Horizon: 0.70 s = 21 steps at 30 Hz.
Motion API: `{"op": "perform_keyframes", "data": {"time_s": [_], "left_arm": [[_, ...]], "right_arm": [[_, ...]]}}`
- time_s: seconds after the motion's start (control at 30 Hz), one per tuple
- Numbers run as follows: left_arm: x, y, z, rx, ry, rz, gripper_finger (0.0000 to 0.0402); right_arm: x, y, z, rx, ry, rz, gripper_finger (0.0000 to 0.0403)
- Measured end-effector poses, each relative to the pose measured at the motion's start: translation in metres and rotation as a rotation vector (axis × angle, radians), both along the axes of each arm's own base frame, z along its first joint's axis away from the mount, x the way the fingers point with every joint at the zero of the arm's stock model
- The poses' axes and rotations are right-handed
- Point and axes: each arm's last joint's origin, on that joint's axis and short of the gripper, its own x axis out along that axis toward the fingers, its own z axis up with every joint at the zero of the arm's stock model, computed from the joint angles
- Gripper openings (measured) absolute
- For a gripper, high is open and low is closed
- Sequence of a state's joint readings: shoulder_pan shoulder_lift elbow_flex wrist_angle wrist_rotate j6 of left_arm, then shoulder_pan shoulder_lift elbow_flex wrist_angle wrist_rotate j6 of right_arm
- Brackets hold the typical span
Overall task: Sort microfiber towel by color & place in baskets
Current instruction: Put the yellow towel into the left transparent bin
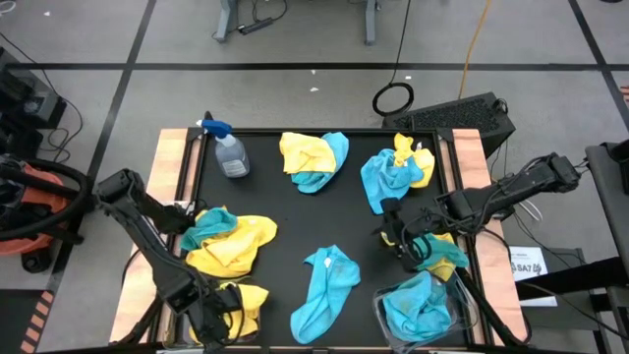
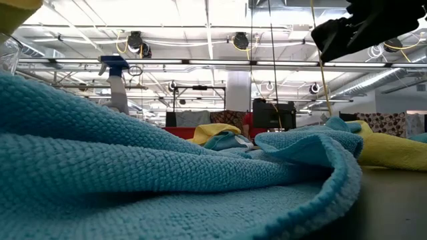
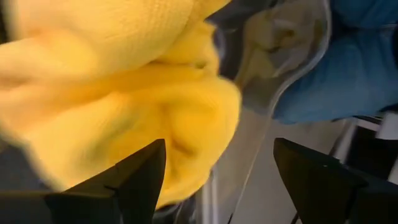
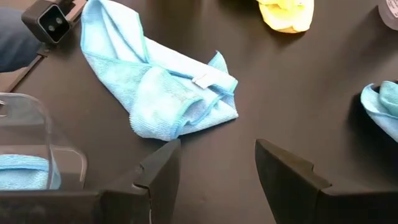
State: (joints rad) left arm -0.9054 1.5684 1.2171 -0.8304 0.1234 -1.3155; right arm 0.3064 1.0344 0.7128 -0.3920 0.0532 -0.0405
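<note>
My left gripper point(image 3: 217, 149) hangs open at the table's near left point(image 1: 211, 320), just above a yellow microfiber towel point(image 3: 124, 93) that lies bunched in a clear basket point(image 3: 305, 68). My right gripper point(image 4: 217, 146) hovers open over the black mat at the right point(image 1: 405, 241), with nothing between its fingers. A crumpled blue towel point(image 4: 161, 93) lies on the mat in front of it point(image 1: 329, 285). The second basket point(image 1: 378, 310), at the near right, holds blue towels point(image 1: 418, 305). A yellow towel point(image 1: 444, 254) lies on the mat beside the right gripper.
Mixed yellow and blue towel piles lie at the left point(image 1: 231, 241), far middle point(image 1: 314, 157) and far right point(image 1: 393, 172). A clear spray bottle point(image 1: 228, 152) with a blue trigger stands at the far left. In the low view a blue towel point(image 2: 133, 173) fills the foreground.
</note>
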Motion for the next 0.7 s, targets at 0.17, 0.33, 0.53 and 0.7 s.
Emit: {"op": "perform_keyframes", "data": {"time_s": [0.17, 0.33, 0.53, 0.7], "left_arm": [[-0.003, 0.005, 0.025, 0.081, 0.037, 0.015, 0.0302], [0.004, 0.008, 0.035, 0.244, -0.217, -0.008, 0.0302], [0.013, 0.013, 0.013, 0.389, -0.245, -0.061, 0.0298], [0.023, 0.009, -0.006, 0.444, -0.22, -0.13, 0.0255]], "right_arm": [[0.0, 0.0, 0.0, -0.001, 0.003, 0.001, 0.0199], [-0.001, 0.0, -0.001, -0.004, 0.015, 0.003, 0.0199], [-0.001, 0.0, -0.002, -0.008, 0.019, 0.005, 0.0199], [-0.002, -0.001, -0.003, -0.014, 0.036, 0.005, 0.0199]]}}
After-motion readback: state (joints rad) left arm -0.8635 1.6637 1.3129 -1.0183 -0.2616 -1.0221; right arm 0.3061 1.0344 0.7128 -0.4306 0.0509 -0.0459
